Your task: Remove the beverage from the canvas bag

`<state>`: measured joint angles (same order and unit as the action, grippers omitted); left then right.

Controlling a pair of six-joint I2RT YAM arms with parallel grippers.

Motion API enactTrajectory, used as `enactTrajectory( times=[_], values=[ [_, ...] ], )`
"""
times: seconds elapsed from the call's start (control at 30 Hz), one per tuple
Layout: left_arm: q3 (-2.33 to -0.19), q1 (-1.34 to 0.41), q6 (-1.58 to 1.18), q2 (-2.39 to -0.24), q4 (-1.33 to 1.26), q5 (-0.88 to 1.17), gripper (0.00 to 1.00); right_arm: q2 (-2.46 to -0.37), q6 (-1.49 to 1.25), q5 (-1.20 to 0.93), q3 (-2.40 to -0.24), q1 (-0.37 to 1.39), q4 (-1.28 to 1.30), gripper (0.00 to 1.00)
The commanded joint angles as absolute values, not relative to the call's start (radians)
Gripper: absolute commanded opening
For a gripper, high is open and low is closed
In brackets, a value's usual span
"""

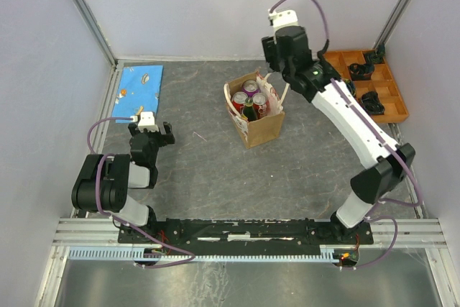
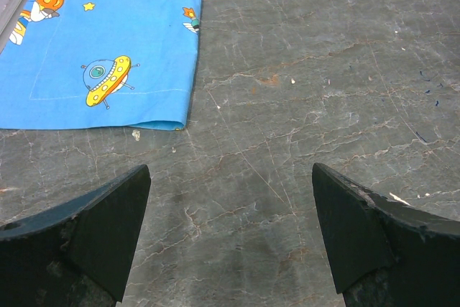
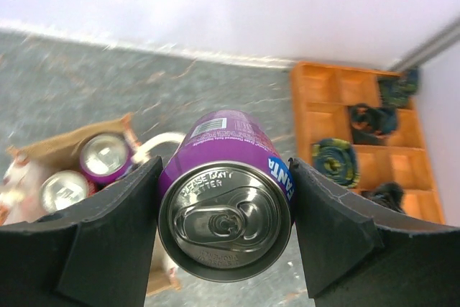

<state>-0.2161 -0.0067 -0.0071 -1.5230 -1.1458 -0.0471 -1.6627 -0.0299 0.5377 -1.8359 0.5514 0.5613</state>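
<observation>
The tan canvas bag [image 1: 260, 126] stands upright mid-table with white handles. Several cans sit in it, one with a purple top [image 1: 250, 87]. My right gripper [image 1: 274, 54] is raised above and behind the bag's right side. In the right wrist view it [image 3: 224, 170] is shut on a purple Fanta can [image 3: 228, 210], top towards the camera, with the bag [image 3: 50, 152] below left and two can tops [image 3: 104, 154] inside. My left gripper [image 1: 149, 131] is open and empty, low over the table [image 2: 237, 199] at the left.
A blue cartoon-print cloth [image 1: 140, 85] lies at the back left, just ahead of the left gripper [image 2: 100, 41]. An orange compartment tray [image 1: 370, 84] with dark items stands at the back right [image 3: 359, 116]. White walls enclose the table.
</observation>
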Motion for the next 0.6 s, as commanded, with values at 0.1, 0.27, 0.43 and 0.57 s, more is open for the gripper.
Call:
enactTrajectory(
  times=[0.1,0.27,0.43,0.57],
  values=[
    [-0.238,-0.006,-0.015,-1.521,-1.174,-0.05,0.99,-1.497,-0.091,0.753,-1.758,0.367,0.39,0.0],
    [-0.238,-0.007,-0.015,-1.522,-1.174,-0.05,0.99,-1.5,-0.192,0.703,-1.645,0.314,0.497,0.0],
    [-0.238,-0.007,-0.015,-1.521,-1.175,-0.05,0.99,-1.514,-0.293,0.544,-1.487,0.31,0.522,0.0],
    [-0.238,-0.008,-0.015,-1.521,-1.174,-0.05,0.99,-1.543,-0.344,0.443,-1.416,0.311,0.514,0.0]
  ],
)
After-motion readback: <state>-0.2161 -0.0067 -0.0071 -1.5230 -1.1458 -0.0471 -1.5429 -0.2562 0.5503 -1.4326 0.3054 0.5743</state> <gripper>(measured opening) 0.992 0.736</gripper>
